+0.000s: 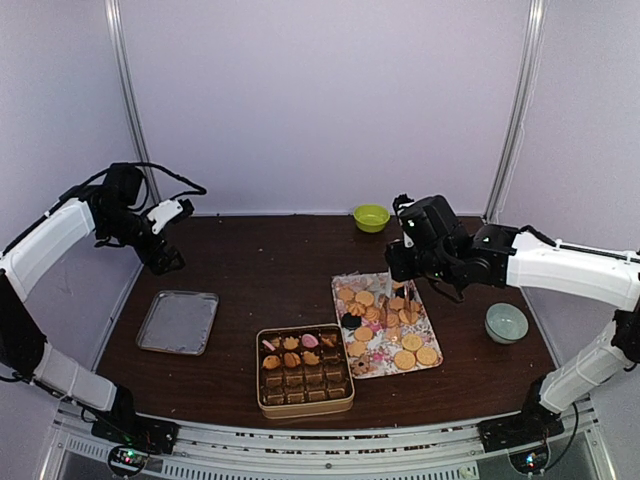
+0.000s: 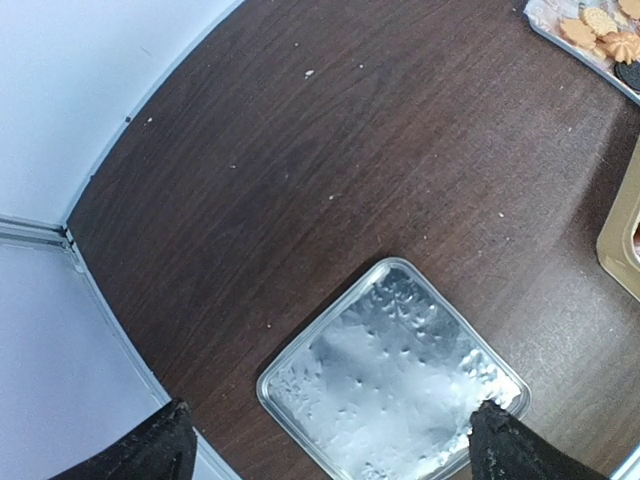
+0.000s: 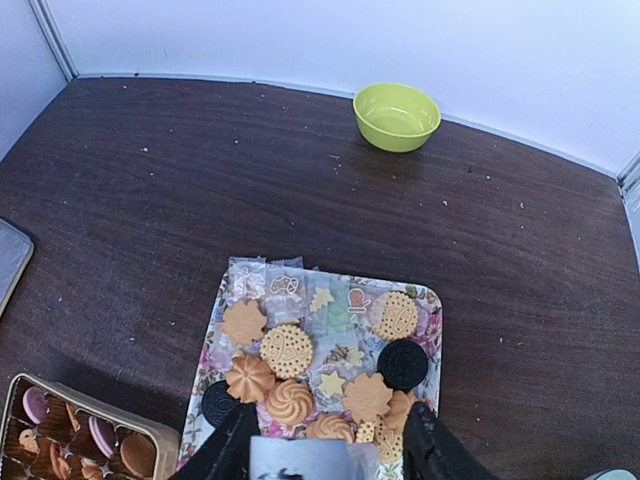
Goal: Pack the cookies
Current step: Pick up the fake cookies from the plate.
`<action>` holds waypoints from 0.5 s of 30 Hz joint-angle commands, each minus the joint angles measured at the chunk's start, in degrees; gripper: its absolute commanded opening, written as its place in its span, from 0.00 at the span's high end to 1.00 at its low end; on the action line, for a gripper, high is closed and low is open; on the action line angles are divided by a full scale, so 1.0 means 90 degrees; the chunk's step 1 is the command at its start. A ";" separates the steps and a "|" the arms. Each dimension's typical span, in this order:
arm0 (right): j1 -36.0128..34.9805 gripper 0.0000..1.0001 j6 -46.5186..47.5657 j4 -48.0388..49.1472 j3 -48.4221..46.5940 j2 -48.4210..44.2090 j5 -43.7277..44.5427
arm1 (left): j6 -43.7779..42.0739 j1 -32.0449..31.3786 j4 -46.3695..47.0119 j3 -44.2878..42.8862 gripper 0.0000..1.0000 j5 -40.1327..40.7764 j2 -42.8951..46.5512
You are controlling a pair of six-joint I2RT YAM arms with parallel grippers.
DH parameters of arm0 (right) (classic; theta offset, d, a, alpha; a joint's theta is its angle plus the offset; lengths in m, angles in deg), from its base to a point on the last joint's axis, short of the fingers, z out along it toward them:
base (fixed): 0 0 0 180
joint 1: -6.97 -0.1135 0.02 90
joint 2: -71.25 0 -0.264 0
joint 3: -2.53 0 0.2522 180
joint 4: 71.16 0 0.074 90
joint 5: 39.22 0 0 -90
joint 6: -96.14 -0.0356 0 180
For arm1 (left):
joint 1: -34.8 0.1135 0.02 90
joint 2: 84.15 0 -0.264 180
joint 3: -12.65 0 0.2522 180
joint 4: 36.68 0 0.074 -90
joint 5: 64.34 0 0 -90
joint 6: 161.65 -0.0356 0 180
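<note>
The cookies (image 1: 385, 322) lie heaped on a floral tray (image 1: 341, 284) right of centre: round tan ones, dark ones and clear-wrapped packets (image 3: 300, 300). More cookies (image 1: 290, 343) sit in the back row of a gold tin (image 1: 305, 400) of brown paper cups. My right gripper (image 1: 400, 292) hovers over the tray's far end, and in its wrist view the right gripper (image 3: 332, 408) has its jaws apart. A pale wrapped packet (image 3: 300, 458) lies between them, with a gap at the right finger (image 3: 432, 445). My left gripper (image 2: 330, 412) is wide open and empty, high above a silver lid (image 2: 400, 380).
The silver lid (image 1: 178, 322) lies on the table left of the tin. A green bowl (image 1: 371, 217) stands at the back wall and a grey-green bowl (image 1: 506, 322) stands right of the tray. The tin's corner (image 3: 60, 395) shows at the right wrist view's lower left.
</note>
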 commanded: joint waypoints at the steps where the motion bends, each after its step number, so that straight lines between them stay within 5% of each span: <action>1: 0.0202 0.54 0.0139 0.0681 0.0205 -0.0009 -0.0105 | 0.0151 0.0041 0.0183 0.0015 0.02 -0.0010 -0.0110; 15: 0.0237 0.66 0.0239 0.0997 0.0745 -0.0116 -0.0653 | 0.0010 0.0043 0.0113 0.0021 0.02 -0.0625 -0.0193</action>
